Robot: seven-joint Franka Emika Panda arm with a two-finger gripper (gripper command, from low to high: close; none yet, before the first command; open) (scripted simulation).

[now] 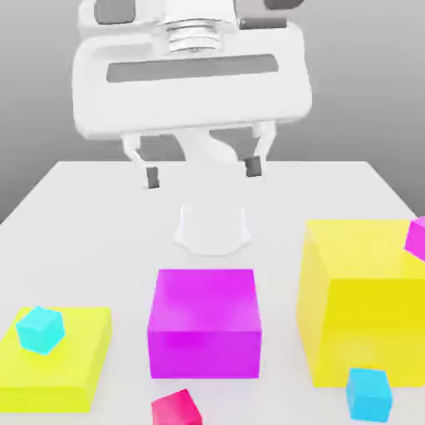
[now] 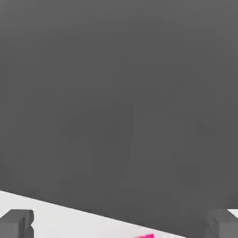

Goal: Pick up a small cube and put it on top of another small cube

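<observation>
Red cube point(image 1: 177, 409) sitting bottom centre-left of exterior frame, ungrasped; gripper point(image 1: 202, 172) hovering upper centre, wide open, empty; pick and stack both remaining

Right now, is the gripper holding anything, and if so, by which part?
Nothing is held: the gripper is open above the table, with bare space between its fingers.
</observation>
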